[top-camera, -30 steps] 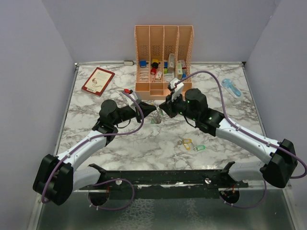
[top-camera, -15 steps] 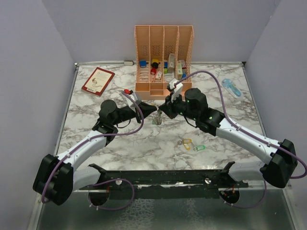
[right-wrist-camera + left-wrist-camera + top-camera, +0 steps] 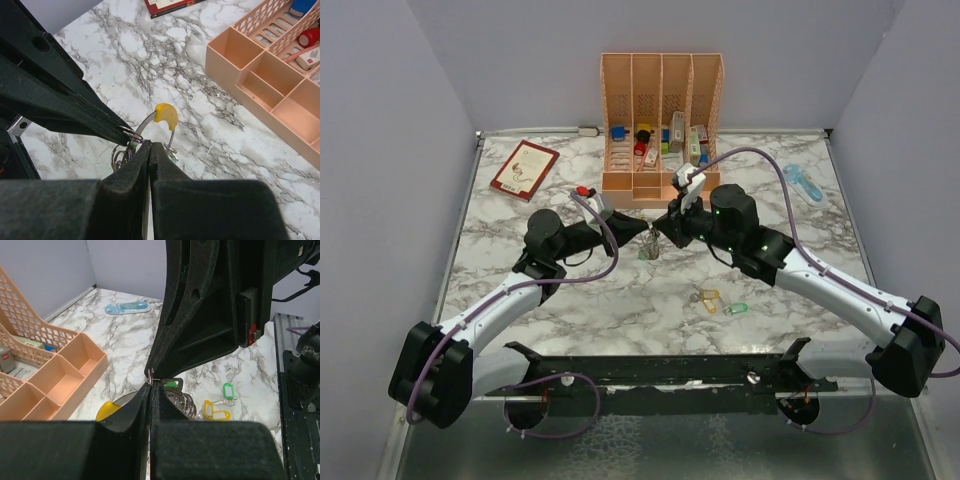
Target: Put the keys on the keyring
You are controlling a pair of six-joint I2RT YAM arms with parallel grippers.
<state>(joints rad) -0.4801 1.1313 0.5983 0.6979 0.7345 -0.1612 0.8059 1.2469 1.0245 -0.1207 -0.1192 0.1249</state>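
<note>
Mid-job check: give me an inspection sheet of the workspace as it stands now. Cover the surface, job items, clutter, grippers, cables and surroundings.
Surface: white-and-grey marble tabletop; no damage seen.
Job's things: thin silver metal keyring with a yellow tab, held between the arms. A yellow-headed key and a green-headed key lie loose on the tabletop.
Clutter: peach plastic desk organiser holding small coloured items; red-covered book; light blue plastic item.
Grippers: left gripper and right gripper each have their fingers shut on the keyring, tips nearly meeting.
Cables: purple cables loop along both arms; no snag seen.
Surroundings: plain grey walls on three sides.
</note>
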